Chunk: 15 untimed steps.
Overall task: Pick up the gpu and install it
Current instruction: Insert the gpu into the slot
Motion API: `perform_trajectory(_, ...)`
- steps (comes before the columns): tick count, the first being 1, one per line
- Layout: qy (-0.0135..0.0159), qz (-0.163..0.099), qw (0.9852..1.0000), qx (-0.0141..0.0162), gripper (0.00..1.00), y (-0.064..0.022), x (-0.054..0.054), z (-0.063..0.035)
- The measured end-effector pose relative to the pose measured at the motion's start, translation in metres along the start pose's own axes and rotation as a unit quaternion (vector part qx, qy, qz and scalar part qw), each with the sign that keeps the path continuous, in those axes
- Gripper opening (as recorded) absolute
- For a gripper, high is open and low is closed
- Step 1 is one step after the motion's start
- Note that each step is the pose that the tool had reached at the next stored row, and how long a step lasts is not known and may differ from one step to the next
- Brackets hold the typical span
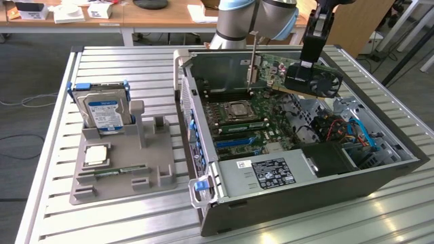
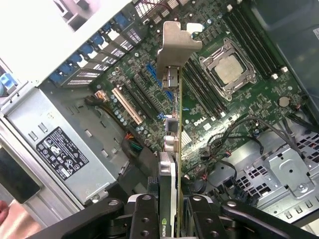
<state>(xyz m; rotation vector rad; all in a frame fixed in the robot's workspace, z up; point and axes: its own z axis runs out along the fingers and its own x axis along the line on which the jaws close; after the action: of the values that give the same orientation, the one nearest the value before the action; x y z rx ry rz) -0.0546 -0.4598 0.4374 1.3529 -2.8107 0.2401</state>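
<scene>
Slatted metal table (image 1: 101, 223) in a workshop, with wooden desks (image 1: 156, 18) along the far side. An open computer case (image 1: 305, 203) lies on the table toward the exterior view's right, its motherboard (image 1: 251, 127) exposed. To the exterior view's left, a grey parts holder (image 1: 122, 178) carries a hard drive (image 1: 101, 109) standing upright. The gripper (image 1: 310, 61) hangs over the far part of the case interior with the gpu (image 1: 291, 76) in its grasp. In the wrist view the jaws are pressed against the two faces of the card, pinching the gpu (image 2: 172, 134) at its fan end. The card shows edge-on, with its metal bracket (image 2: 174, 45) at the end away from the gripper (image 2: 170, 216). The card is held in the air above the motherboard (image 2: 234, 119), apart from it and not seated in any slot. Judgement: pick-up is complete and the installation step is in hand, at the positioning stage. Seating calls for the card's lower edge to be lined up along an expansion slot (image 2: 127, 105), the bracket matched to the case's rear opening, and a straight, level press, keeping clear of the loose cables (image 2: 239, 129) nearby
</scene>
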Motion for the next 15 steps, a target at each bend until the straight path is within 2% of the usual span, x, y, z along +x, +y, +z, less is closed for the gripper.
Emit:
perform_trajectory(4, -0.0068, 0.000, 1.0000, -0.0065, 0.27, 0.0006, 0.0002, 0.0016)
perform_trajectory(6, -0.0112, 0.000, 0.9999, -0.0102, 0.27, 0.0009, 0.0001, 0.0031)
perform_trajectory(7, -0.0144, -0.002, 0.9998, -0.0124, 0.27, 0.0009, 0.0001, 0.0036)
perform_trajectory(9, -0.0229, -0.011, 0.9995, -0.0176, 0.27, 0.0010, 0.0000, 0.0042)
perform_trajectory(12, -0.0333, -0.028, 0.9988, -0.0232, 0.27, 0.0012, 0.0000, 0.0055)
perform_trajectory(15, -0.0414, -0.045, 0.9978, -0.0270, 0.27, 0.0014, -0.0002, 0.0072)
